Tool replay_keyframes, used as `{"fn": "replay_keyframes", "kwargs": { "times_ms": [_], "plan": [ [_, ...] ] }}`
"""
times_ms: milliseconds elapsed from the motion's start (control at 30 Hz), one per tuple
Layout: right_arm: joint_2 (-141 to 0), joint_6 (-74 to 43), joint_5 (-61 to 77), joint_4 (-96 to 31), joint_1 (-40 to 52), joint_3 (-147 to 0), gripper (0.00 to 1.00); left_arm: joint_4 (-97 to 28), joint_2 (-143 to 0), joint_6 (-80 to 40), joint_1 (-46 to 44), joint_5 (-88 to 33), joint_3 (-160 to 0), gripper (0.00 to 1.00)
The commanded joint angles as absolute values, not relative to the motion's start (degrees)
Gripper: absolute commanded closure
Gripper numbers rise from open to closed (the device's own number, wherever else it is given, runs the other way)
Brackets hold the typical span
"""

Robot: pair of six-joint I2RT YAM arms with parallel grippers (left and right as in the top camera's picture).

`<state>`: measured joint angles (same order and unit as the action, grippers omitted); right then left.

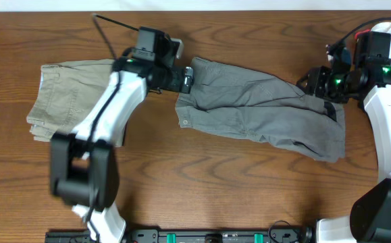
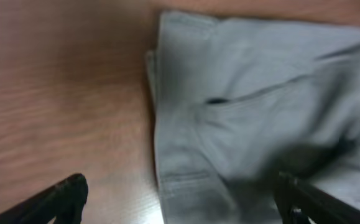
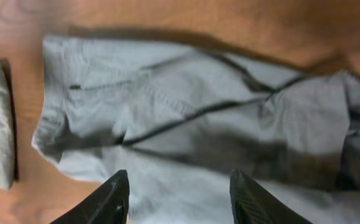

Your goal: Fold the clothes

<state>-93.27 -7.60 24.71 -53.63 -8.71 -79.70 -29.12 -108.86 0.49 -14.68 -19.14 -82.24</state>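
While the grey shorts [image 1: 263, 108] lie spread across the wooden table [image 1: 215, 196], the left gripper [image 2: 180, 190] hangs over their waistband end, fingers wide apart. The right gripper [image 3: 178, 183], fingers also parted, hangs over the leg end. Beige shorts [image 1: 67, 98] lie nearby.

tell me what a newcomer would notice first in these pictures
A rumpled pair of medium-grey woven shorts lies stretched across the middle of the brown wooden table. The left gripper is open at its waistband end and the right gripper open over its far end. A pale beige folded pair of shorts sits on the left, partly under the left arm.
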Motion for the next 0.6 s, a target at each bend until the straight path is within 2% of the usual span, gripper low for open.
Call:
{"fn": "replay_keyframes", "kwargs": {
  "times_ms": [0,100,233,300,400,567],
  "plan": [
    [-92.86,-4.12,26.39,-55.42,-8.56,-79.9,0.49,-25.8,-114.61,1.43,-14.55,-19.07,-84.51,0.04],
    [-92.86,-3.99,26.39,-57.54,-8.56,-79.9,0.5,-21.52,-118.54,1.19,-14.57,-19.09,-84.58,0.05],
    [-92.86,-4.03,26.39,-58.04,-8.56,-79.9,0.51,-18.04,-121.34,0.75,-14.59,-23.31,-84.58,0.13],
    [-92.86,-4.03,26.39,-57.95,-8.56,-79.9,0.51,-16.88,-121.86,0.1,-14.72,-24.25,-84.58,0.21],
    [-92.86,-4.21,26.37,-58.0,-8.56,-79.9,0.51,-16.01,-121.93,-0.08,-15.2,-24.27,-84.58,0.38],
    [-92.86,-4.19,26.37,-57.84,-8.56,-79.9,0.51,-15.97,-121.69,-0.3,-15.57,-24.29,-84.64,0.55]
  ]
}}
